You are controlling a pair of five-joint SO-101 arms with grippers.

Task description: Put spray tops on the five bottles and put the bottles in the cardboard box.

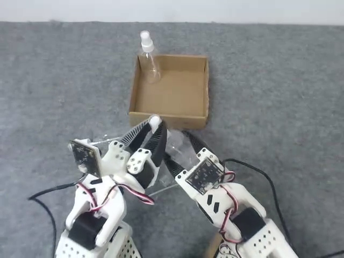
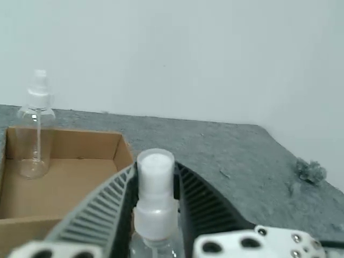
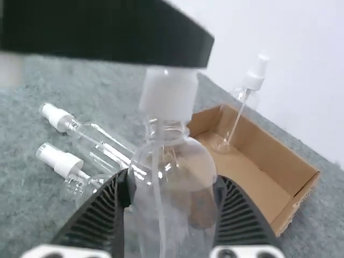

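Surface: grey carpet [image 1: 279, 107] over the whole table; white wall [image 1: 215, 11] along the far edge
Cardboard box: cardboard box [image 1: 166, 119] sits mid-carpet, just beyond both arms; no flaps, mouth facing up
Standing bottle: clear standing bottle [image 1: 150, 62] upright in a far corner of the box; white sprayer already on it, sticking up above the box rim
Held bottle: clear held bottle [image 3: 172, 177] upright between the two arms, just in front of the box's near wall and outside it; dip tube visible inside
Spray top: white spray top [image 2: 156, 188] sits on the held bottle's neck; whether it is fully seated, cannot tell
Left gripper: left gripper [image 2: 156, 172] over the held bottle; ribbed fingers [image 2: 102, 204] pinching the spray top from both sides
Right gripper: right gripper [image 3: 172, 215] lower down; jaws pressed against the held bottle's body, one on each side
Lying bottles: two lying bottles [image 3: 91, 131] on their sides on the carpet, side by side, near the held bottle and outside the box; each has a white sprayer on
Cables: black cables [image 1: 258, 172] trail over the carpet beside the arm bases
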